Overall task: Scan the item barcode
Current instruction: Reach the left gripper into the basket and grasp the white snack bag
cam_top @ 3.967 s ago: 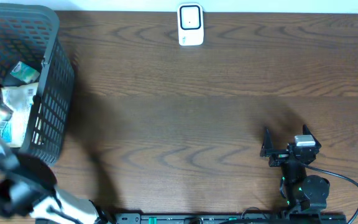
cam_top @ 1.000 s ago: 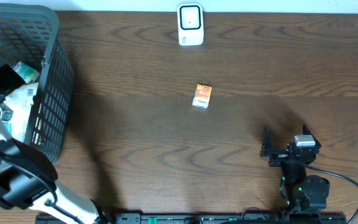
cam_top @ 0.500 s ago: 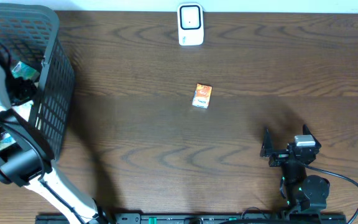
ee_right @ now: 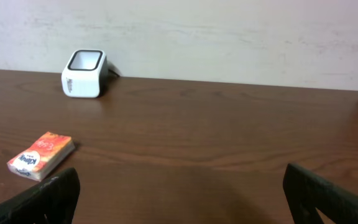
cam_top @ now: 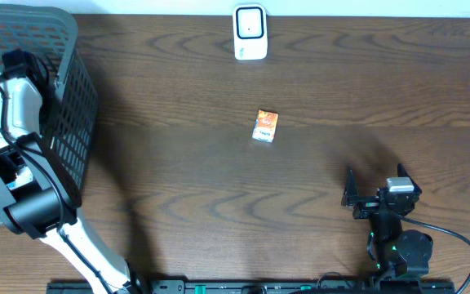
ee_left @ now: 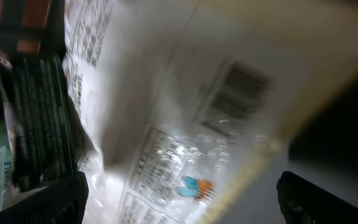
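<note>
Spotting orange packet [cam_top: 265,126] flat on table [cam_top: 178,204], a bit in front of scanner [cam_top: 250,33], not touching. Reading left gripper [ee_left: 182,198] as spread wide, empty, inside basket [cam_top: 76,98] far left of scanner, close over white pouch [ee_left: 166,93], barcode face up. Dark wrapper [ee_left: 36,118] just beside pouch. Reading right gripper [ee_right: 179,199] as spread wide too, empty, parked front-right of scanner, well apart from packet.
</note>
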